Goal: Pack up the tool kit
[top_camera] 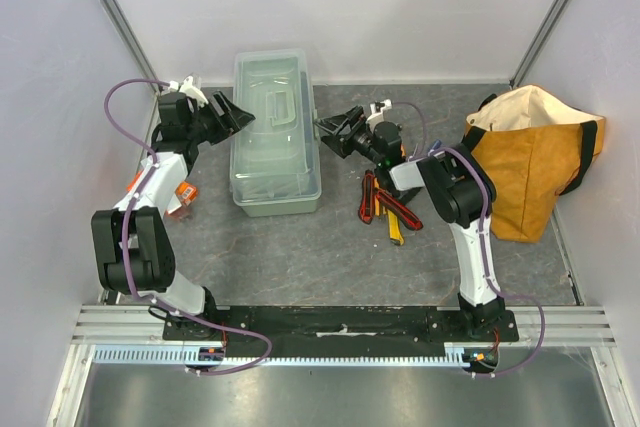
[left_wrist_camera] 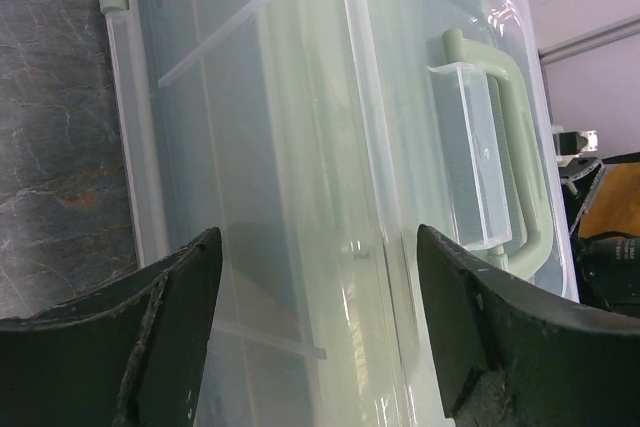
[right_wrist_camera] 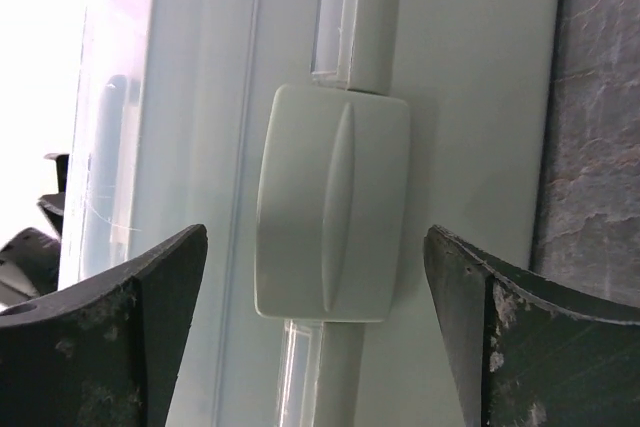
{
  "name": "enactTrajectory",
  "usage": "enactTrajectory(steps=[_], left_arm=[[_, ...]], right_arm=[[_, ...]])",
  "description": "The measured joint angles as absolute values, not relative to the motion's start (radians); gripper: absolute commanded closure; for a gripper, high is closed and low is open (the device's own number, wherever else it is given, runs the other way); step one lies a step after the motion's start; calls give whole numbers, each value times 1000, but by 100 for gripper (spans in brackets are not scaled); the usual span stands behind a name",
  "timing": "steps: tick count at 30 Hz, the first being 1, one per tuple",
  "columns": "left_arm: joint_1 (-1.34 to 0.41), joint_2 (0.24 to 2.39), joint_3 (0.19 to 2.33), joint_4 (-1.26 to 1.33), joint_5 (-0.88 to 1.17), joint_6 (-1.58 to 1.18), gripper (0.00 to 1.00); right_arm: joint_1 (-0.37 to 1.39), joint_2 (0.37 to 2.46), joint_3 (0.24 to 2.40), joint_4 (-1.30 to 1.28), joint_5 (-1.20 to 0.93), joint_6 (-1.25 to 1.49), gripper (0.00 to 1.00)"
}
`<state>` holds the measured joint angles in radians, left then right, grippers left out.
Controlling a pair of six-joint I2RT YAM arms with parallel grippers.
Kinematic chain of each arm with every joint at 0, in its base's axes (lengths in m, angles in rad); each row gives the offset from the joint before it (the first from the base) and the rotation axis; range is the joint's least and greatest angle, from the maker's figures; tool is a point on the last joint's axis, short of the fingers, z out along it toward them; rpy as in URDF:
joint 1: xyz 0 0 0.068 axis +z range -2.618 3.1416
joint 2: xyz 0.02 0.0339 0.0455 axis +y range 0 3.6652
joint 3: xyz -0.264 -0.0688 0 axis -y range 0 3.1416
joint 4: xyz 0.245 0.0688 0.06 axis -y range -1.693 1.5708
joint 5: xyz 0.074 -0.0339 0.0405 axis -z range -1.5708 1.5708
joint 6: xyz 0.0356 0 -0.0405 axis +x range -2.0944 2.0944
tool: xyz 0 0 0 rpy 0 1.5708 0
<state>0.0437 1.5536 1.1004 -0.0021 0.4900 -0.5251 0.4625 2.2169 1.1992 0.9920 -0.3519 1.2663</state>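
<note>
Pale green toolbox (top_camera: 275,132) sits toward 12 o'clock on the table, its translucent lid (left_wrist_camera: 400,97) apparently shut, with loose hand tools (top_camera: 383,202) lying at its 4 o'clock. I have the left gripper (top_camera: 238,112) spread wide and empty at the box's 9 o'clock wall. The right gripper (top_camera: 328,132) is equally wide and empty at 3 o'clock, its wrist view squared on the latch (right_wrist_camera: 333,202). My read: unlatching comes first. I'd catch the latch's free edge with one jaw tip, lever gently outward, and brace the far wall with the left so the light box doesn't slide.
</note>
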Motion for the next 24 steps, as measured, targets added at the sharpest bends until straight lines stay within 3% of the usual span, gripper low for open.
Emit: enactTrajectory(steps=[8, 12, 15, 20, 24], left_arm=[[43, 1561, 1087, 28, 496, -527, 16], [43, 1564, 1083, 41, 498, -527, 14], [41, 1565, 1078, 52, 498, -527, 13], [38, 1566, 1075, 61, 497, -526, 14], [38, 1568, 1074, 66, 495, -526, 16]], right_arm=[[477, 2334, 1199, 1229, -361, 1534, 3], [481, 2352, 1199, 1242, -350, 1553, 9], [484, 2352, 1200, 1242, -342, 1546, 18], [487, 2352, 1210, 1253, -322, 1517, 47], [491, 2352, 1212, 1242, -313, 1510, 59]])
